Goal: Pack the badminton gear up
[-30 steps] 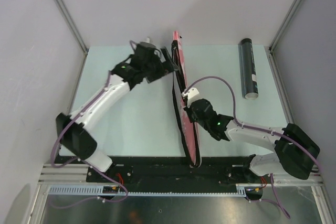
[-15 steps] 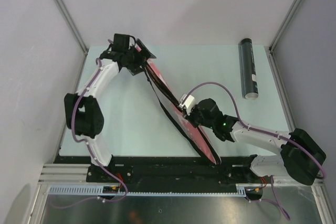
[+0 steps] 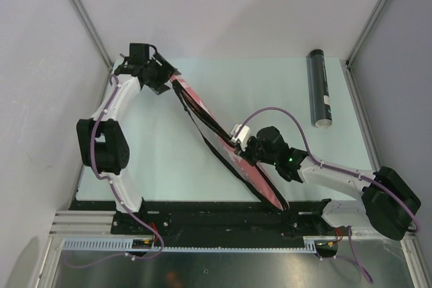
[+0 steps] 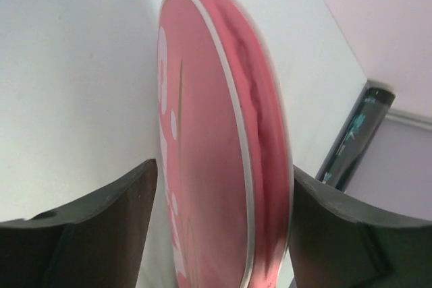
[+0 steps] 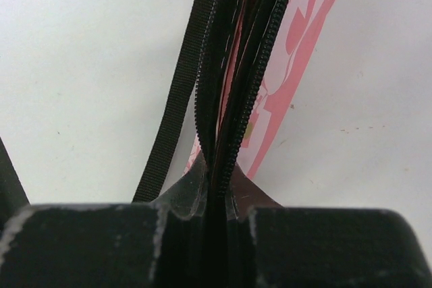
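Note:
The pink racket bag point(image 3: 260, 180) stands on its edge, running diagonally from far left to near right. At its far end, my left gripper point(image 3: 164, 80) straddles it. In the left wrist view the bag point(image 4: 202, 133) leans against the right finger point(image 4: 337, 227), with a gap to the left finger point(image 4: 101, 220). My right gripper point(image 3: 244, 148) is shut on the bag's black zipper edge point(image 5: 226, 85) near its middle. The black strap point(image 5: 179, 92) hangs loose beside it. The black tube point(image 3: 319, 89) lies at the far right of the table.
Grey walls with metal corner posts point(image 3: 84, 18) close in the table on the left, back and right. The left arm's elbow point(image 3: 101, 146) sits near the left wall. The tube point(image 4: 351, 133) shows beyond the bag in the left wrist view.
The bag's far end swung left, turning it from nearly straight to diagonal. The left arm moved left with it and its jaws narrowed a little. The right gripper kept its hold.

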Robot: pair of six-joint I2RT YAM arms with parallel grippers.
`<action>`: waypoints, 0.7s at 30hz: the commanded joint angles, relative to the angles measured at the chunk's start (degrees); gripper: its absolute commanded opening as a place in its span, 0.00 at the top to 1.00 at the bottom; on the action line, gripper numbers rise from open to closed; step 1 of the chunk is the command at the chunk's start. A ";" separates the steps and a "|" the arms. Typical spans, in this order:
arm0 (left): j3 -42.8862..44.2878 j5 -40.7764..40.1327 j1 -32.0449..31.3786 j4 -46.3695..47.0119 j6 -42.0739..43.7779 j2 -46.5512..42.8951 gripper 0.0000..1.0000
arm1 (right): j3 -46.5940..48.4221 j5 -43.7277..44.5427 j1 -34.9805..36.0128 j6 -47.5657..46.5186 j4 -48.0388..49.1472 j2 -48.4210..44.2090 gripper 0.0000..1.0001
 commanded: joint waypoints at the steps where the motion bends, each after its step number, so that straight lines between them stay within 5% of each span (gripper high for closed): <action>1: 2.42 2.77 0.22 0.80 -0.11 0.57 0.41 | -0.22 -1.82 0.35 -2.03 3.85 -2.12 1.00; 5: 0.49 0.85 0.75 0.89 -0.11 -1.27 0.71 | -0.22 0.02 -1.05 -0.55 4.38 -2.56 1.00; 7: -0.74 0.57 1.19 0.89 -0.20 -2.59 0.88 | -0.13 2.22 -2.36 1.90 6.04 -2.56 0.75; 9: -2.05 0.92 1.19 0.89 -0.46 -4.35 0.96 | 2.32 3.98 -2.64 4.19 6.75 -2.29 0.30; 12: -4.94 1.19 1.19 0.89 -2.30 -6.81 1.00 | 9.43 6.52 -2.64 15.77 7.54 -0.19 0.16; 16: -9.35 0.75 1.10 0.80 -6.25 -10.59 1.00 | 20.85 11.80 -0.71 32.75 6.67 7.45 0.15; 21: -13.48 2.51 1.10 0.45 -10.47 -14.72 1.00 | 31.32 16.20 6.40 24.99 11.31 18.44 0.23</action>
